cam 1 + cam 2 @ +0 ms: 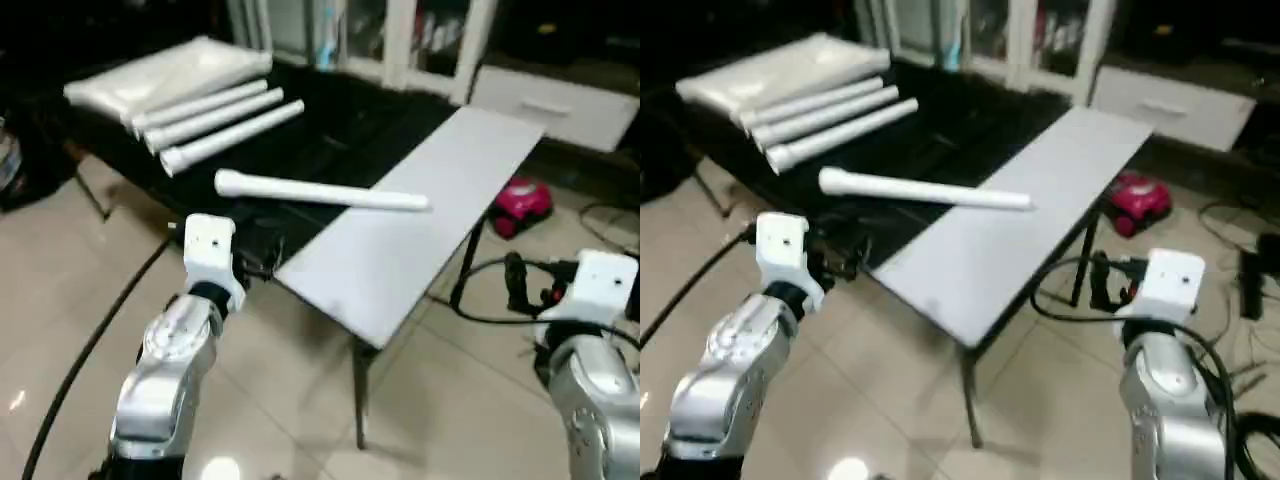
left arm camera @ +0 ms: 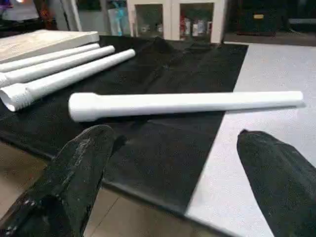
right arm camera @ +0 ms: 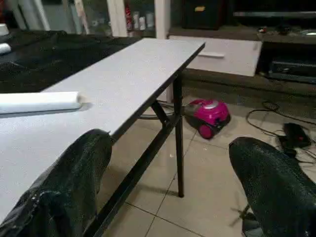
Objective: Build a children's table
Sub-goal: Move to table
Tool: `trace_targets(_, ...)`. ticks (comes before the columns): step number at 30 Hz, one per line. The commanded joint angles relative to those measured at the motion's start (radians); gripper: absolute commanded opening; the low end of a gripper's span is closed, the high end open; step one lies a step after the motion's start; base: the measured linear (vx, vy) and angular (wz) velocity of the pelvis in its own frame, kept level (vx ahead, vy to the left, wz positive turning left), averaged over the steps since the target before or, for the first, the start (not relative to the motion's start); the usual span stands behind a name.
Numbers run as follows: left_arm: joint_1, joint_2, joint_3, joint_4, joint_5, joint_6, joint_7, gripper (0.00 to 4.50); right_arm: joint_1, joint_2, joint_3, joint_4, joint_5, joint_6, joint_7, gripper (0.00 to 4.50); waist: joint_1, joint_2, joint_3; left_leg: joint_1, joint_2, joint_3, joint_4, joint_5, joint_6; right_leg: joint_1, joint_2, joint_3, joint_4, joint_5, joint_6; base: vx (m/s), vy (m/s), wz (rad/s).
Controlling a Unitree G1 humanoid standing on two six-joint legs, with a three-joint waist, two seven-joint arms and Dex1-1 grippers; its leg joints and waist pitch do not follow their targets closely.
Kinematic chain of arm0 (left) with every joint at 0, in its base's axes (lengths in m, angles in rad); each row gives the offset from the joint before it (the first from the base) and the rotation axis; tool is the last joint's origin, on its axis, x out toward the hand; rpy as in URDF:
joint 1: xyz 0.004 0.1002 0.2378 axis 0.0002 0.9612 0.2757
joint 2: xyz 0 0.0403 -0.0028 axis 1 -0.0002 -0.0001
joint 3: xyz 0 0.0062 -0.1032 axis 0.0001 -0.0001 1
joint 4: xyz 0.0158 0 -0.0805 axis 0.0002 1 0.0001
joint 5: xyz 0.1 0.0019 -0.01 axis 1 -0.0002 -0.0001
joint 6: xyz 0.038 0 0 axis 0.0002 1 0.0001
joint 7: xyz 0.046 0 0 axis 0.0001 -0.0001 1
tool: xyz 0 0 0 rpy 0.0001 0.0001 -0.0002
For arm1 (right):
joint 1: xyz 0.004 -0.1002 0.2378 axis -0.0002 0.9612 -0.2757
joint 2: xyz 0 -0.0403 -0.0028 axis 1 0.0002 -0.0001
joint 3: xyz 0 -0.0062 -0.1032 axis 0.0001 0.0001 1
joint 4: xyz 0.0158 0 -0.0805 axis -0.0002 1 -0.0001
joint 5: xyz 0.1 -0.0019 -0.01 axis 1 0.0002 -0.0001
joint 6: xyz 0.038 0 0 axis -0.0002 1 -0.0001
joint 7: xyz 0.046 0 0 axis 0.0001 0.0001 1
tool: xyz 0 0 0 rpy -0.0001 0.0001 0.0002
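Tiled room, grey folding surface (image 1: pixel 400 250) half under black cloth (image 1: pixel 330 140). White ribbed plastic top (image 1: pixel 160 75) legless; four tapered white tube legs (image 1: pixel 320 192) loose. Both jaws spread, empty. Assembly unstarted.

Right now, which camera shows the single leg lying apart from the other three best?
The left wrist view: the lone leg spans the picture end to end, half on black cloth, half on the grey tabletop. Both eye views show it whole but farther off. The right wrist view catches just its narrow end.
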Motion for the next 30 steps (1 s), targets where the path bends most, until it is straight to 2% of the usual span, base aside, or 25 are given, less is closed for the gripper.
trace_targets(1, -0.002, 0.003, 0.008, 0.003, 0.007, 0.001, 0.009, 4.50, -0.001, -0.001, 0.005, -0.015, 0.004, 0.010, 0.003, 4.25, -0.041, 0.011, -0.030, 0.050, 0.129, -0.021, -0.240, -0.433, 0.019, -0.053, 0.022, -0.148, 0.081, -0.334, -0.091, -0.158, 0.269, -0.53)
trace_targets(2, 0.000, 0.005, 0.006, 0.002, 0.006, -0.001, 0.011, 4.50, -0.002, -0.001, 0.006, -0.016, 0.002, 0.013, 0.003, 4.25, -0.051, 0.014, -0.032, 0.047, 0.156, 0.005, -0.273, -0.559, -0.005, -0.032, -0.014, -0.221, 0.144, -0.196, -0.073, -0.125, 0.265, -0.61)
trace_targets(3, 0.005, 0.006, 0.005, -0.001, 0.007, -0.002, 0.014, 4.50, -0.002, -0.001, 0.006, -0.018, 0.000, 0.015, 0.003, 4.25, -0.058, 0.004, -0.014, 0.037, 0.176, 0.039, -0.297, -0.619, -0.029, -0.007, -0.042, -0.268, 0.139, -0.126, -0.095, -0.125, 0.265, -0.61)
trace_targets(4, 0.011, 0.007, 0.005, -0.005, 0.010, 0.001, 0.018, 4.50, -0.001, -0.003, 0.005, -0.020, 0.000, 0.018, 0.007, 4.25, -0.065, -0.020, -0.022, 0.048, 0.188, 0.047, -0.295, -0.639, -0.041, 0.011, -0.058, -0.282, 0.127, -0.111, -0.096, -0.121, 0.207, -0.71)
trace_targets(5, 0.014, 0.006, 0.007, -0.007, 0.010, 0.003, 0.019, 4.50, 0.000, -0.006, 0.006, -0.019, 0.001, 0.017, 0.012, 4.25, -0.049, -0.026, -0.032, 0.055, 0.197, 0.084, -0.315, -0.691, -0.130, 0.041, -0.076, -0.290, 0.120, -0.165, -0.102, -0.072, 0.148, -0.64)
trace_targets(6, 0.019, 0.002, 0.011, -0.011, 0.012, 0.010, 0.026, 4.50, 0.002, -0.010, 0.008, -0.019, 0.002, 0.013, 0.018, 4.25, -0.039, -0.072, -0.048, 0.070, 0.170, 0.115, -0.250, -0.592, -0.220, 0.039, -0.146, -0.199, 0.042, -0.424, -0.110, -0.072, 0.148, -0.64)
trace_targets(7, 0.022, -0.006, 0.019, -0.014, 0.006, 0.019, 0.033, 4.50, 0.006, -0.011, 0.011, -0.020, 0.004, 0.013, 0.022, 4.25, 0.004, -0.086, -0.052, -0.012, 0.060, -0.023, 0.102, -0.231, -0.115, 0.033, -0.366, 0.051, -0.167, -0.730, -0.110, -0.032, 0.120, -0.62)
trace_targets(8, 0.025, -0.010, 0.021, -0.019, 0.003, 0.024, 0.037, 4.50, 0.011, -0.015, 0.021, -0.026, -0.007, 0.018, 0.021, 4.25, -0.015, -0.074, -0.061, -0.120, 0.046, -0.095, 0.158, -0.119, -0.077, 0.144, -0.409, 0.010, -0.130, -0.635, -0.087, -0.017, 0.151, -0.79)
trace_targets(9, 0.028, -0.013, 0.021, -0.022, 0.002, 0.026, 0.039, 4.50, 0.016, -0.019, 0.028, -0.029, -0.015, 0.021, 0.020, 4.25, -0.022, -0.100, -0.036, -0.131, 0.031, -0.090, 0.119, 0.023, -0.125, 0.104, -0.288, -0.137, -0.118, -0.461, 0.011, -0.017, 0.151, -0.79)
trace_targets(10, 0.033, -0.014, 0.018, -0.030, 0.005, 0.027, 0.041, 4.50, 0.024, -0.018, 0.032, -0.037, -0.018, 0.021, 0.019, 4.25, -0.016, -0.087, -0.037, -0.095, 0.031, -0.078, 0.077, 0.064, -0.141, 0.083, -0.244, -0.168, -0.113, -0.377, -0.037, -0.026, 0.167, -0.63)
trace_targets(11, 0.038, -0.015, 0.015, -0.038, 0.008, 0.026, 0.043, 4.50, 0.032, -0.018, 0.036, -0.044, -0.022, 0.022, 0.016, 4.25, -0.022, -0.075, -0.033, -0.025, 0.027, -0.045, -0.010, 0.129, -0.120, 0.043, -0.160, -0.252, -0.126, -0.386, -0.137, -0.054, 0.179, -0.20)
trace_targets(12, 0.039, -0.015, 0.015, -0.041, 0.009, 0.030, 0.045, 4.50, 0.035, -0.018, 0.036, -0.046, -0.024, 0.022, 0.013, 4.25, -0.028, -0.064, -0.035, -0.025, 0.039, -0.038, -0.064, 0.149, -0.086, 0.056, -0.136, -0.263, -0.128, -0.410, -0.186, -0.054, 0.179, -0.20)
trace_targets(13, 0.045, -0.015, 0.014, -0.051, 0.012, 0.050, 0.054, 4.50, 0.047, -0.016, 0.040, -0.059, -0.031, 0.021, 0.006, 4.25, -0.070, 0.005, -0.026, -0.022, 0.146, -0.077, -0.198, -0.142, -0.031, 0.047, -0.032, -0.243, -0.064, -0.282, -0.181, -0.032, 0.213, 0.04)
trace_targets(14, 0.047, -0.015, 0.014, -0.053, 0.010, 0.050, 0.054, 4.50, 0.054, -0.014, 0.040, -0.067, -0.030, 0.018, 0.006, 4.25, -0.084, 0.017, -0.037, -0.017, 0.173, -0.098, -0.209, -0.235, -0.053, 0.057, -0.038, -0.232, -0.036, -0.184, -0.179, -0.019, 0.208, 0.12)
trace_targets(15, 0.049, -0.014, 0.014, -0.051, 0.005, 0.047, 0.049, 4.50, 0.061, -0.013, 0.040, -0.080, -0.028, 0.019, 0.007, 4.25, -0.087, 0.027, -0.027, -0.004, 0.177, -0.102, -0.228, -0.414, -0.102, 0.058, -0.045, -0.216, -0.043, -0.075, -0.179, -0.019, 0.208, 0.12)
trace_targets(16, 0.048, -0.015, 0.014, -0.051, 0.005, 0.046, 0.048, 4.50, 0.062, -0.013, 0.040, -0.082, -0.027, 0.019, 0.008, 4.25, -0.089, 0.027, -0.030, 0.004, 0.170, -0.100, -0.223, -0.425, -0.117, 0.057, -0.049, -0.213, -0.052, -0.034, -0.178, -0.012, 0.174, 0.10)
trace_targets(17, 0.048, -0.015, 0.012, -0.047, 0.007, 0.045, 0.046, 4.50, 0.066, -0.013, 0.036, -0.089, -0.025, 0.021, 0.009, 4.25, -0.087, 0.024, -0.031, -0.002, 0.153, -0.087, -0.212, -0.363, -0.132, 0.059, -0.058, -0.206, -0.067, 0.015, -0.175, -0.005, 0.142, 0.08)
trace_targets(19, 0.045, -0.017, 0.009, -0.043, 0.007, 0.048, 0.042, 4.50, 0.071, -0.012, 0.028, -0.099, -0.020, 0.022, 0.012, 4.25, -0.080, -0.001, -0.022, -0.012, 0.127, -0.055, -0.204, -0.346, -0.144, 0.052, -0.072, -0.187, -0.095, -0.115, -0.156, -0.001, 0.120, 0.07)
trace_targets(20, 0.045, -0.017, 0.009, -0.043, 0.007, 0.048, 0.041, 4.50, 0.073, -0.011, 0.026, -0.101, -0.017, 0.021, 0.014, 4.25, -0.078, -0.001, -0.022, -0.011, 0.123, -0.051, -0.205, -0.373, -0.145, 0.055, -0.078, -0.185, -0.098, -0.181, -0.149, 0.013, 0.051, 0.04)
trace_targets(21, 0.044, -0.018, 0.008, -0.044, 0.005, 0.050, 0.041, 4.50, 0.078, -0.008, 0.021, -0.107, -0.008, 0.020, 0.019, 4.25, -0.079, -0.004, -0.021, -0.005, 0.118, -0.043, -0.202, -0.422, -0.136, 0.050, -0.085, -0.179, -0.111, -0.313, -0.128, 0.013, 0.051, 0.04)
trace_targets(23, 0.039, -0.017, 0.007, -0.045, -0.002, 0.053, 0.039, 4.50, 0.079, -0.009, 0.019, -0.108, -0.008, 0.020, 0.020, 4.25, -0.083, -0.009, -0.025, 0.001, 0.111, -0.033, -0.201, -0.431, -0.102, 0.055, -0.078, -0.176, -0.122, -0.404, -0.124, 0.000, 0.000, 0.00)
trace_targets(25, 0.032, -0.016, 0.006, -0.041, -0.005, 0.054, 0.039, 4.50, 0.075, -0.009, 0.019, -0.106, -0.009, 0.017, 0.019, 4.25, -0.091, -0.012, -0.025, 0.003, 0.096, -0.015, -0.203, -0.405, -0.037, 0.080, -0.070, -0.180, -0.139, -0.499, -0.131, 0.000, 0.000, 0.00)
trace_targets(26, 0.029, -0.014, 0.007, -0.039, -0.004, 0.053, 0.038, 4.50, 0.073, -0.009, 0.020, -0.107, -0.008, 0.013, 0.018, 4.25, -0.092, -0.013, -0.021, 0.006, 0.095, -0.012, -0.204, -0.398, -0.026, 0.080, -0.070, -0.180, -0.145, -0.523, -0.131, 0.071, -0.039, -0.03)
trace_targets(27, 0.024, -0.013, 0.008, -0.037, -0.005, 0.051, 0.035, 4.50, 0.069, -0.007, 0.020, -0.107, -0.004, 0.009, 0.019, 4.25, -0.098, -0.018, -0.026, 0.009, 0.089, -0.004, -0.203, -0.350, -0.005, 0.095, -0.070, -0.177, -0.152, -0.519, -0.141, 0.071, -0.039, -0.03)
trace_targets(30, 0.008, -0.010, 0.011, -0.033, -0.004, 0.049, 0.031, 4.50, 0.060, 0.000, 0.019, -0.113, 0.009, 0.002, 0.025, 4.25, -0.097, -0.019, -0.031, 0.004, 0.087, 0.007, -0.202, -0.235, 0.042, 0.115, -0.069, -0.171, -0.155, -0.461, -0.173, 0.083, -0.036, 0.03)
